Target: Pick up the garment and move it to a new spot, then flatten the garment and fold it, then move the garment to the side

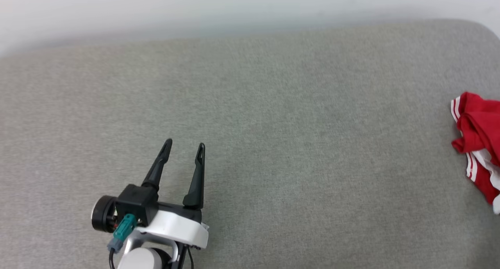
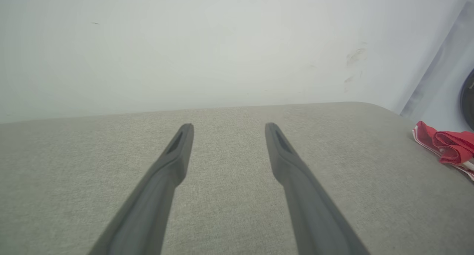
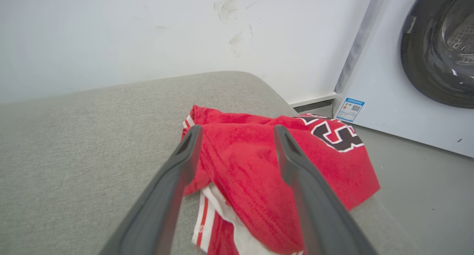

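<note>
While the left gripper [image 1: 185,143] sat at the near left of the grey padded surface [image 1: 281,116], its two dark fingers pointed toward the far edge and stood spread apart, with nothing between them but bare grey cloth. Jaws released, nothing held.

The stretch of padding to its right lay bare right across to the shirt.

Right gripper [image 3: 237,129]: seen along its own fingers, both stood well apart over the shirt [image 3: 255,173]. No fabric was pinched between them, so the jaws were released. Could not tell whether the fingertips touched the cloth or sat just above it.

The shirt lay at the far right end of the surface, well apart from the left gripper. It was crumpled in a loose heap, not flat. Red body uppermost; a white piece with red stripes stuck out on the near side, under the red folds. Black characters with white outlines [image 3: 333,134] showed on the right part, too folded to read. Its right edge reached the side of the padding and appeared to hang slightly over it.

Beyond the surface's rounded far right corner was a grey floor [image 3: 426,195]. A white washing machine [image 3: 381,92] with a dark round door [image 3: 437,44] and a small blue label [image 3: 350,109] stood on it. A pale wall [image 3: 129,33] with faint scuff marks ran along the far side.
</note>
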Tool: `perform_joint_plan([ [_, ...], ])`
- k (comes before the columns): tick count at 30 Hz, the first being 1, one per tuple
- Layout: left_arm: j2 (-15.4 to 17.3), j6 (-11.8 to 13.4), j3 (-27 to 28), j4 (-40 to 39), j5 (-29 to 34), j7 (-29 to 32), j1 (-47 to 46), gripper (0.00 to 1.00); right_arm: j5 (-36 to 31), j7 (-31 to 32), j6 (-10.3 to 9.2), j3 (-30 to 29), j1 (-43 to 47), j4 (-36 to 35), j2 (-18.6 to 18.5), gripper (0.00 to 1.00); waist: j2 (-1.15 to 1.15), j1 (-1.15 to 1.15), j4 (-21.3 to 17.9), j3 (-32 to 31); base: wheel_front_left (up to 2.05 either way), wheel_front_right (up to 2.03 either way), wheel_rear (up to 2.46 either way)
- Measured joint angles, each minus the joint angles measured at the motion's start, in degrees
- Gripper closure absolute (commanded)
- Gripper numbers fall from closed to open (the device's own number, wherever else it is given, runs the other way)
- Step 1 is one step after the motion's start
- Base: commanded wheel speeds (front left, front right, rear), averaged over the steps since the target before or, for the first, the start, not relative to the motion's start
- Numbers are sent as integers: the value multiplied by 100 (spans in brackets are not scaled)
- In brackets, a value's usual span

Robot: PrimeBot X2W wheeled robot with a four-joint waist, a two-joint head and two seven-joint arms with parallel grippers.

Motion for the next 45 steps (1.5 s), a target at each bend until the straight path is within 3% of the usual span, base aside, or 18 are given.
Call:
perform_joint_plan([
  [10, -57, 137, 19, 222, -142, -66, 373, 0, -81, 169, 0, 501, 1205, -1616, 1000, 0, 0, 0, 392, -599, 0, 0, 0],
  [15, -43, 224, 126, 408, -193, -125, 563, 0, -108, 495, -1, 933, 1836, -2546, 1317, 0, 0, 0, 581, -880, 0, 0, 0],
  [29, 276, 227, 426, 843, -214, -194, 910, 0, -120, 1298, -1, 1413, 3047, -4484, 1466, 0, 0, 1, 801, -1452, 0, 0, 0],
  [45, 316, 129, 488, 1006, -191, -202, 927, 0, 14, 1346, -1, 1532, 3479, -4815, 1467, 0, 0, 1, 773, -1503, 0, 0, 0],
])
